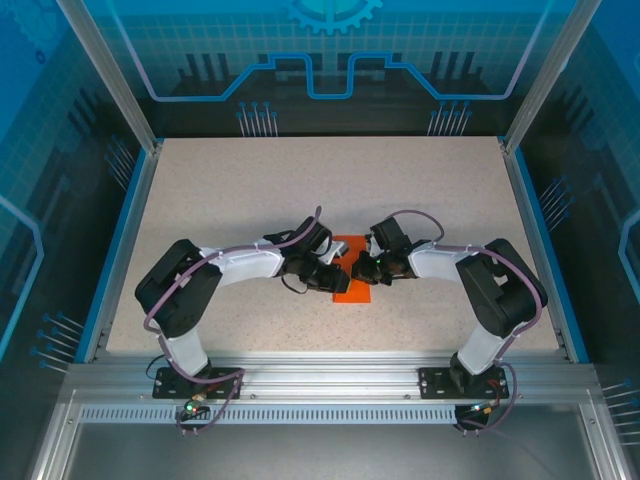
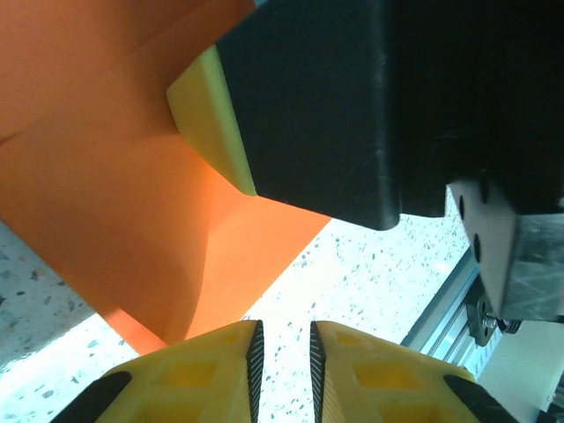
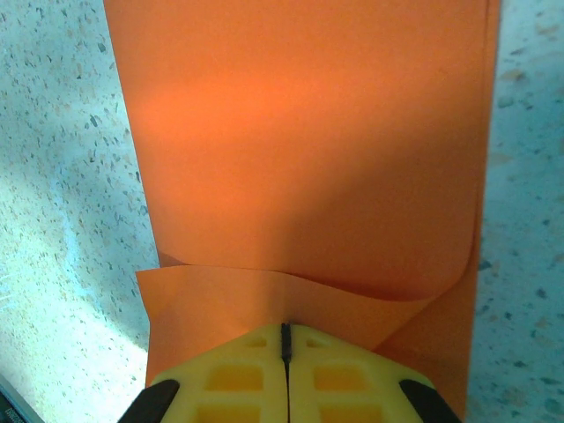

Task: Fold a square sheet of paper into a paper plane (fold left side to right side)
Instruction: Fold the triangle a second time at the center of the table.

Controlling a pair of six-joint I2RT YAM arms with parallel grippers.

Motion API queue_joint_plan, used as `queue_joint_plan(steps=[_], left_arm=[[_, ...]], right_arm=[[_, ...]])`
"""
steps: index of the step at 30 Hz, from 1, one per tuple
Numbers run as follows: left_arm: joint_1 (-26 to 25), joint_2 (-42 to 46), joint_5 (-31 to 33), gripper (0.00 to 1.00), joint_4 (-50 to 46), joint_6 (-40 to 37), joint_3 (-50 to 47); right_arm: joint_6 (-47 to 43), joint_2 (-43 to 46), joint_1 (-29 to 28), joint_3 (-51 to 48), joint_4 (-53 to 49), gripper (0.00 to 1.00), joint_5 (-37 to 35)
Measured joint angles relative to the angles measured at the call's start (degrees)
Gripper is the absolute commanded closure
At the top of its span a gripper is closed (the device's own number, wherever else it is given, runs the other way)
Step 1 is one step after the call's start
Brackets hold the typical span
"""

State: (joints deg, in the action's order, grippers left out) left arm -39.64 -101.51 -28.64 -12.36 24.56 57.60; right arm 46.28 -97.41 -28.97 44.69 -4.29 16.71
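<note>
The square sheet of paper (image 1: 353, 291) is bright orange and lies partly folded at the table's middle, under both grippers. In the right wrist view the paper (image 3: 308, 132) has a loose, wavy flap lying over its near part. My right gripper (image 3: 285, 329) is shut, and its tips press down on that flap. In the top view, the right gripper (image 1: 365, 268) and left gripper (image 1: 336, 277) meet tip to tip over the sheet. The left gripper (image 2: 282, 328) stands narrowly open with bare table between its fingers, beside the paper's (image 2: 115, 176) raised edge. The right gripper's yellow finger (image 2: 207, 115) rests on the paper.
The speckled beige table (image 1: 300, 180) has free room on all sides of the sheet. A blue border and metal posts frame it. An aluminium rail (image 1: 330, 375) runs along the near edge and carries both arm bases; it also appears in the left wrist view (image 2: 441, 300).
</note>
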Motion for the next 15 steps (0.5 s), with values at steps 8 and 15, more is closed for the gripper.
queue_joint_plan(steps=[8,15], left_arm=[[0.00,-2.19,-1.01,0.77,0.63,-0.02,0.00],[0.00,-3.13,0.17,0.77,-0.04,-0.68,0.00]], right_arm=[[-0.02,0.00,0.00,0.00,-0.02,0.94,0.00],[-0.02,0.00,0.00,0.00,-0.07,0.94,0.00]])
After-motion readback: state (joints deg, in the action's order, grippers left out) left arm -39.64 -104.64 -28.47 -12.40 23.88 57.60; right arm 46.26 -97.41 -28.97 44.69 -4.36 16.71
